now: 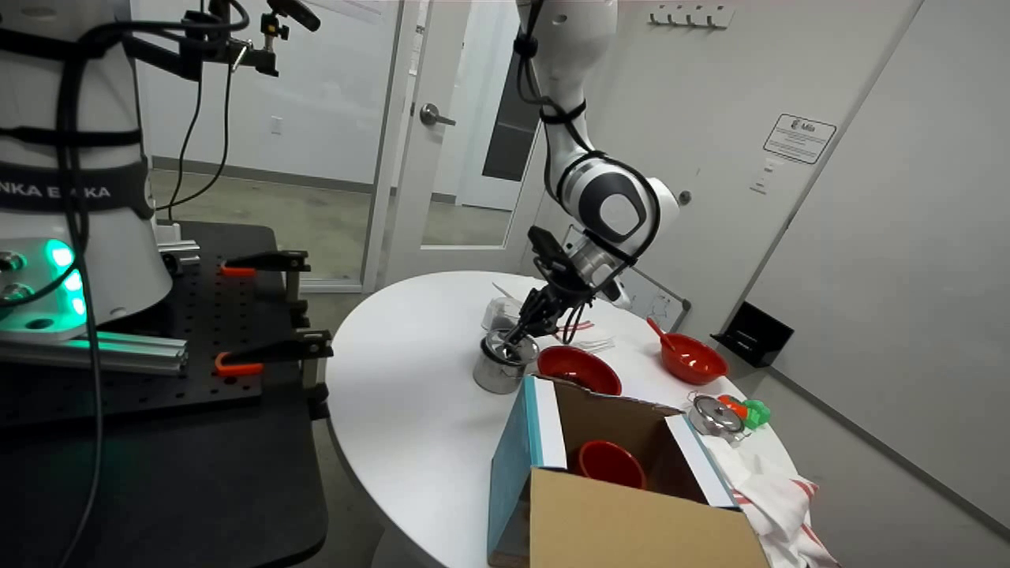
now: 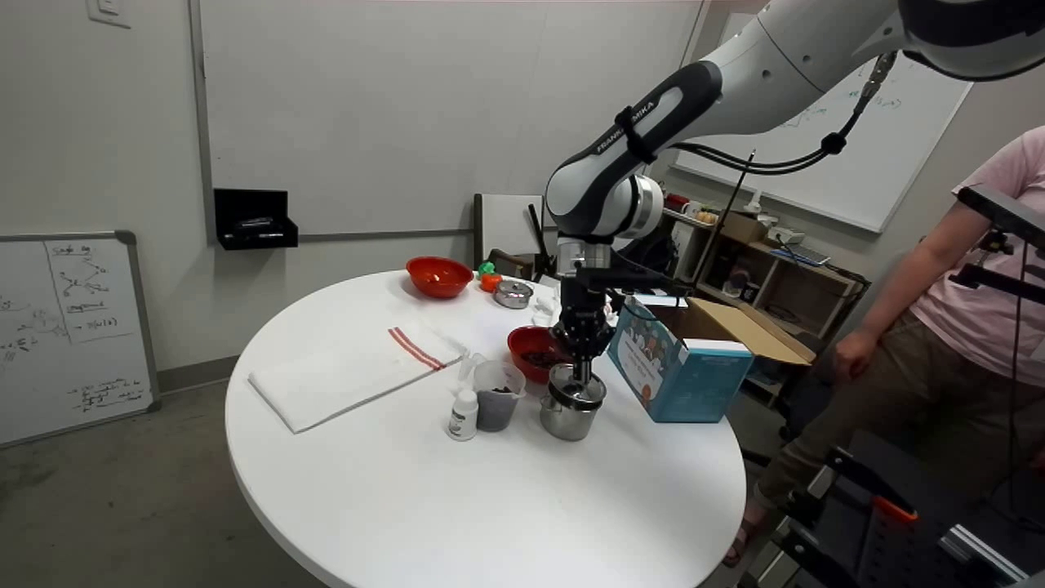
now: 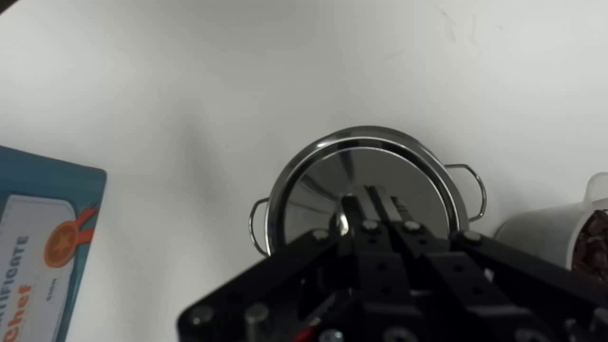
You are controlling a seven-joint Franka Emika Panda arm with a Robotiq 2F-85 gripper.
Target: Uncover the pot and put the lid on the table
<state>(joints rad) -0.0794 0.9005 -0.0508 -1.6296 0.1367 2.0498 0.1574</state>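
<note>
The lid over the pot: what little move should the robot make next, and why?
I'd probably have the gripper rise straight up a touch, to see whether the lid follows. The gripper is shut, its tips down near the lid's middle, and the lid is over the pot. Whether it truly holds the lid, I can't tell.

The round table (image 2: 457, 514) has a white top; take its far edge, in an exterior view, as twelve o'clock. Near twelve sit a shallow silver pan (image 2: 513, 295), an orange piece (image 2: 490, 282) and a green piece (image 2: 486, 268) — with a large red bowl (image 2: 439, 278) toward eleven and a crumpled cloth (image 1: 777, 505) toward one. A red-striped towel (image 2: 351, 376) lies flat at ten. Around the middle stand a measuring cup (image 2: 496, 408), a white bottle (image 2: 462, 416) just beside it at eight, the pot (image 2: 566, 422) toward three, another red bowl (image 2: 526, 347) toward one — and, farther out, an open blue box (image 2: 698, 384) between two and three.
</note>
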